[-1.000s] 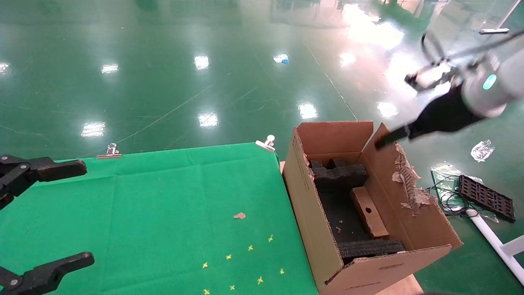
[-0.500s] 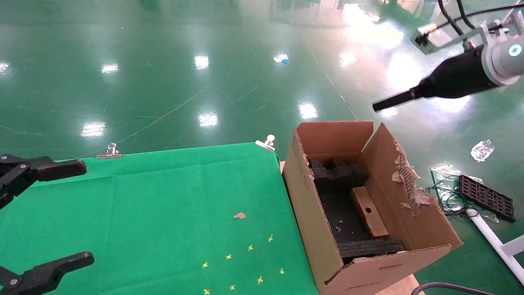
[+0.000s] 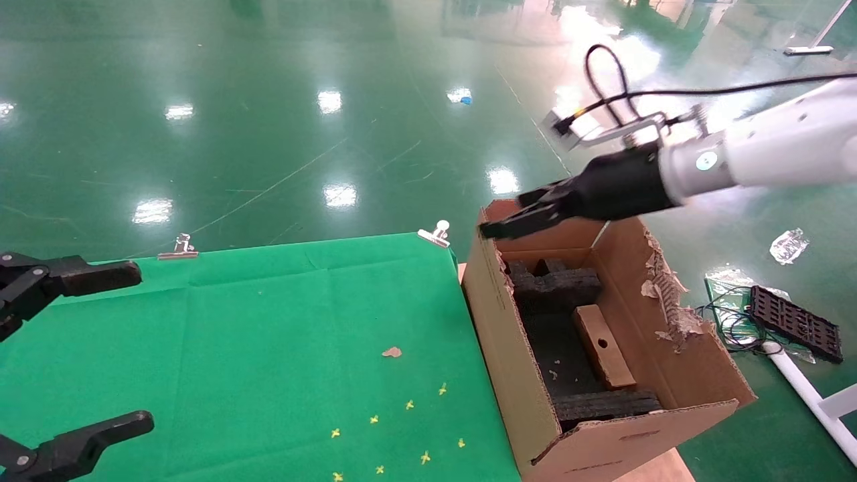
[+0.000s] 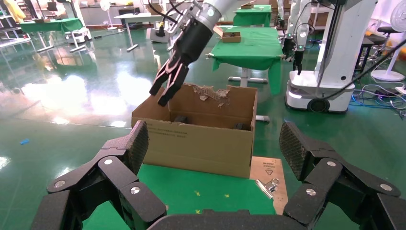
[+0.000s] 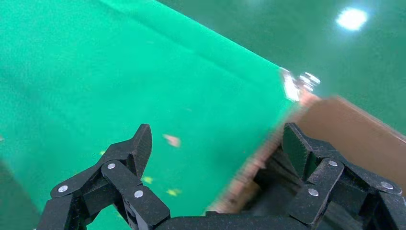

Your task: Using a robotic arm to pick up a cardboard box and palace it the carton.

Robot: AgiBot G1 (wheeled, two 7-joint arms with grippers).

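The carton [image 3: 509, 375] stands open at the table's right end, with one ragged flap and black foam blocks [image 3: 556, 286] inside. The small cardboard box [image 3: 602, 348], with its round hole, lies inside the carton between the foam blocks. My right gripper [image 3: 499, 227], on the white arm, hovers open and empty over the carton's far left corner. The right wrist view shows it [image 5: 218, 132] above the carton's edge [image 5: 344, 124]. My left gripper [image 3: 144, 347] is parked open and empty at the table's left side. Its wrist view [image 4: 214, 139] looks across at the carton [image 4: 201, 143].
A green cloth [image 3: 268, 335] covers the table, held by metal clips [image 3: 435, 234]. A cardboard scrap [image 3: 392, 352] and small yellow marks [image 3: 408, 405] lie on it. On the floor to the right are a black tray [image 3: 795, 323], wires and a white pipe [image 3: 803, 388].
My right arm has swung from high at the right, down and leftward, and now sits over the carton's far left corner. The box, the carton and the left arm have not moved.
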